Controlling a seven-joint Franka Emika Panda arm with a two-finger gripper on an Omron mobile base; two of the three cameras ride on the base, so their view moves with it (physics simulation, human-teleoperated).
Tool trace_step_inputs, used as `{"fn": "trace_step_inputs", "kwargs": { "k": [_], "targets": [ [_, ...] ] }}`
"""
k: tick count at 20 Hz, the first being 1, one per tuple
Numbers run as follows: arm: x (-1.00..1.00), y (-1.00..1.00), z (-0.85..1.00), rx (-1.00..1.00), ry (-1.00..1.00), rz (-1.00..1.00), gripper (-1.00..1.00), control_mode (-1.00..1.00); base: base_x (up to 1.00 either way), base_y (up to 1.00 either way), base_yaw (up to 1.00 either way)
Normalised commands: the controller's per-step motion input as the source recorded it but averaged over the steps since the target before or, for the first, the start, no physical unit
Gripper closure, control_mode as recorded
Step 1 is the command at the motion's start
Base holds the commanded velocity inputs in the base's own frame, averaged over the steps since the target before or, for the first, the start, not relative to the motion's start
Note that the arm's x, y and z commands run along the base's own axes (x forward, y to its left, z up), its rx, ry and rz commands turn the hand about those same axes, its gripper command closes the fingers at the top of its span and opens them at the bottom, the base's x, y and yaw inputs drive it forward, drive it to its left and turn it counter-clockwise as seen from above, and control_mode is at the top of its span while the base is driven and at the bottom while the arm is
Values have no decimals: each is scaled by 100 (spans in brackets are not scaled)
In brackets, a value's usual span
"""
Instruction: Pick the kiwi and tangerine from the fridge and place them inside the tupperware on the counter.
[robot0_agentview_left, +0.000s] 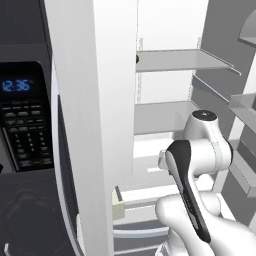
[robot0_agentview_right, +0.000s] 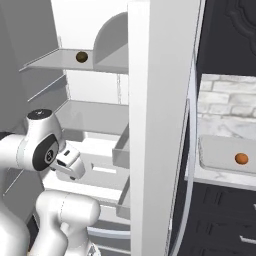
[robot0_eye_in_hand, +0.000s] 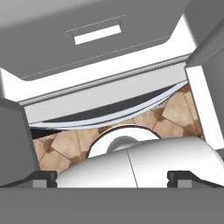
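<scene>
Sitting on the upper pale grey shelf (robot0_agentview_right: 65, 61) of the open fridge (robot0_agentview_right: 150, 125), the kiwi (robot0_agentview_right: 81, 57) rests alone near the shelf's middle, seen in the right base view. In the left base view a dark sliver at the shelf's left end, just past the door edge, may be the same fruit; too little shows to be sure.

The tangerine (robot0_agentview_right: 241, 158) lies inside the tupperware (robot0_agentview_right: 215, 155), toward its right part, touching the floor of the container. The tupperware sits flat on the counter (robot0_agentview_right: 200, 175), in front of the pale brick wall (robot0_agentview_right: 227, 102) and over dark cabinets (robot0_agentview_right: 220, 215).

The gripper (robot0_eye_in_hand: 112, 177) points downward: the hand view looks past the fridge's white inner drawer (robot0_eye_in_hand: 96, 39) and a grey bottom drawer to a brown tiled floor (robot0_eye_in_hand: 170, 111). Its two dark finger tips (robot0_eye_in_hand: 41, 177) stand at opposite edges of that view, spread wide, with nothing between them. The hand hangs low in front of the lower shelves, well below the kiwi and well apart from it.

The microwave (robot0_agentview_left: 22, 125) with its blue clock (robot0_agentview_left: 16, 85) stands left of the fridge in the left base view.
</scene>
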Motion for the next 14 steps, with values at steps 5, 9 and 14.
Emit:
{"fn": "trace_step_inputs", "kwargs": {
  "k": [5,9,14],
  "targets": [
    [0,0,0,0,0,0,-100,100,65,0,0],
    [0,0,0,0,0,0,-100,100,36,0,0],
    [2,0,41,-1,-36,0,-100,-100,0,0,0]
  ]
}}
